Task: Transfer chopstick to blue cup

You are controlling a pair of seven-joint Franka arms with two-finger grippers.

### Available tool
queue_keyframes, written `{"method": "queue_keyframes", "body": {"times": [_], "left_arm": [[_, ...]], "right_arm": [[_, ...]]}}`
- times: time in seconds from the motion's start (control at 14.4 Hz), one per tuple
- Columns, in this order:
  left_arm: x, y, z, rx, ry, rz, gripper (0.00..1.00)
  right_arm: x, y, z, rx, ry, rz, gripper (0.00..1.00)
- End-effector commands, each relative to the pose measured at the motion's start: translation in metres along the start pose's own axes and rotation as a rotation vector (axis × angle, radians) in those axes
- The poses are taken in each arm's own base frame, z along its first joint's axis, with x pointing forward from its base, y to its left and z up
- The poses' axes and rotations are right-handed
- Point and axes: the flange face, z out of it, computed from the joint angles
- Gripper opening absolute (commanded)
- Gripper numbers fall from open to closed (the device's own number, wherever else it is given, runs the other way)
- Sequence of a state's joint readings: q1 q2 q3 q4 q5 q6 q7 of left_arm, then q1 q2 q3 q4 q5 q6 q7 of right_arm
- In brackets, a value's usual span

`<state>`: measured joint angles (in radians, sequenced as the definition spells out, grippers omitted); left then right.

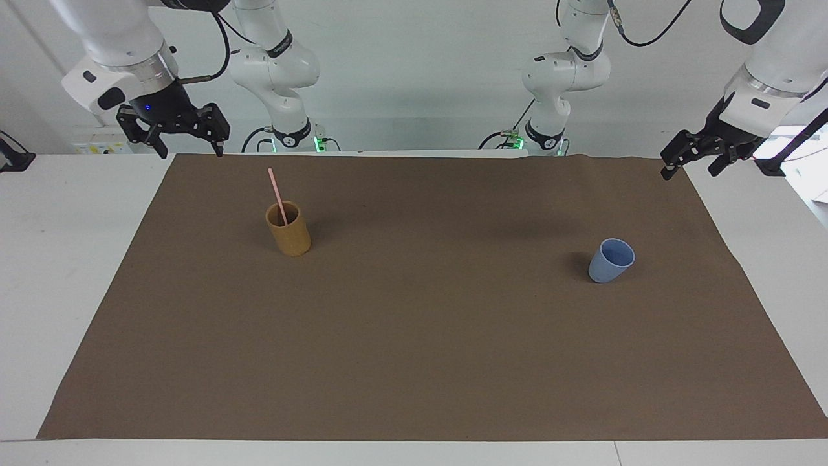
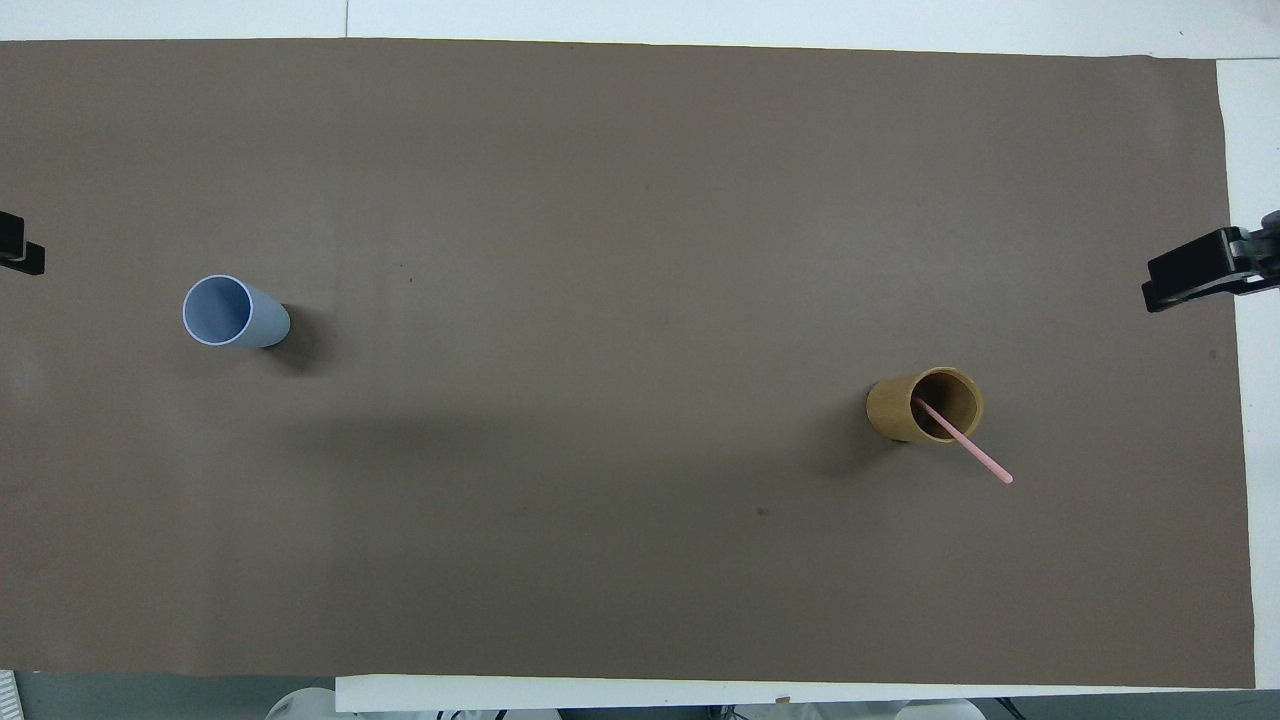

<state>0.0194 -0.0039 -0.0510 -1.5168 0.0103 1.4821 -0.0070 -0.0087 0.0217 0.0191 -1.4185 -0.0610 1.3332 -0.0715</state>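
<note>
A thin pale pink chopstick (image 1: 277, 194) (image 2: 975, 455) stands slanted in a tan-brown cylindrical holder (image 1: 289, 241) (image 2: 893, 405) toward the right arm's end of the table, its top leaning toward the robots. The blue cup (image 1: 607, 266) (image 2: 262, 322) stands upright with nothing in it toward the left arm's end. My right gripper (image 1: 191, 154) (image 2: 1190, 283) hangs open in the air over the brown mat's edge near the holder. My left gripper (image 1: 689, 172) (image 2: 20, 257) hangs open over the mat's edge at its own end. Neither holds or touches anything.
A brown mat (image 1: 414, 362) covers most of the white table (image 1: 65, 259). Only the holder and the cup stand on it, with a wide stretch of bare mat between them.
</note>
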Motion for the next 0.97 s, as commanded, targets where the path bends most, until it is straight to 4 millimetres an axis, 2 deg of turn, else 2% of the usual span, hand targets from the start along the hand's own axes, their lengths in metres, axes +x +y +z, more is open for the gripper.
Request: {"method": "queue_keyframes", "body": {"times": [0.0, 0.28, 0.42, 0.55, 0.62, 0.69, 0.9], "left_arm": [[-0.004, 0.000, -0.005, 0.010, -0.006, 0.016, 1.00], [-0.008, -0.001, -0.006, 0.009, -0.004, 0.004, 1.00], [-0.015, -0.006, 0.001, 0.010, -0.025, -0.007, 1.00], [-0.011, -0.011, 0.012, 0.010, 0.016, -0.028, 1.00], [-0.011, -0.019, 0.033, 0.009, 0.027, -0.060, 1.00], [-0.007, -0.019, 0.056, 0.009, 0.039, -0.071, 1.00], [0.003, -0.019, 0.149, -0.008, 0.067, -0.173, 1.00]], "right_arm": [[-0.006, -0.001, 0.002, 0.048, 0.000, -0.025, 0.99], [-0.006, -0.002, 0.001, 0.053, 0.002, -0.027, 0.99], [-0.006, -0.001, 0.002, 0.053, 0.001, -0.027, 0.99], [-0.006, -0.001, 0.002, 0.053, 0.001, -0.027, 0.99], [-0.006, -0.001, 0.002, 0.053, 0.002, -0.027, 0.99], [-0.006, -0.001, 0.002, 0.053, 0.002, -0.027, 0.99], [-0.005, -0.001, 0.002, 0.053, 0.001, -0.027, 0.99]]}}
